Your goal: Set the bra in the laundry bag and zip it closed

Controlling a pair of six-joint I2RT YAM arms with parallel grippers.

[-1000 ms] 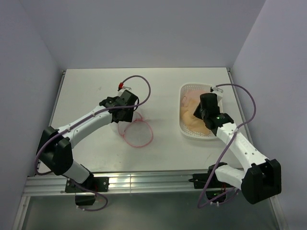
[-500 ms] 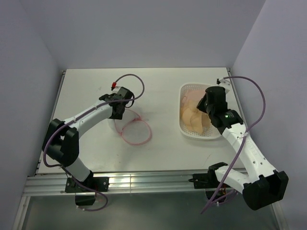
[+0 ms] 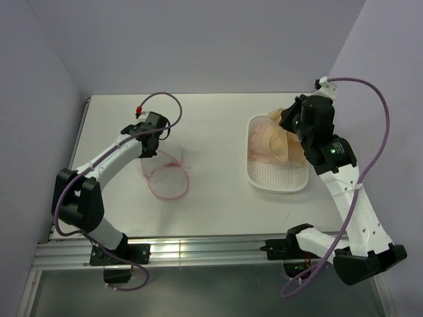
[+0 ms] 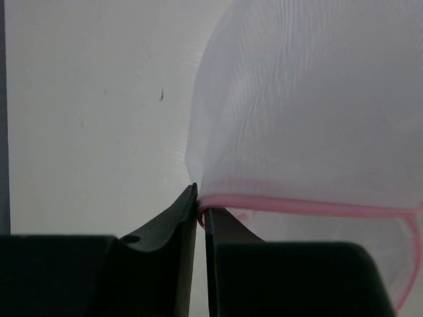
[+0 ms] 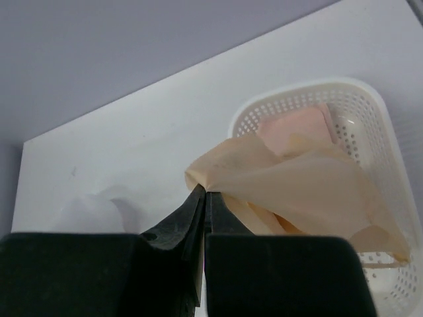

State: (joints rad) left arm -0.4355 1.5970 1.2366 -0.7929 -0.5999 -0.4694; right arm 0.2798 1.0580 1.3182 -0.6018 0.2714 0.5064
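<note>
White table – at right, the white perforated plastic basket. Over it hangs the peach-tan fabric bra, pinched in my right gripper, jaws pressed together. At left, my left gripper – nearly closed – nips the pink zipper rim of the round white mesh laundry bag.

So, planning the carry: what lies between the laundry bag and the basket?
Nothing: bare table between laundry bag and basket, seen in the top view.

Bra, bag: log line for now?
left gripper: shut on bag rim | right gripper: shut on bra | bra: raised above basket, not in bag
</note>
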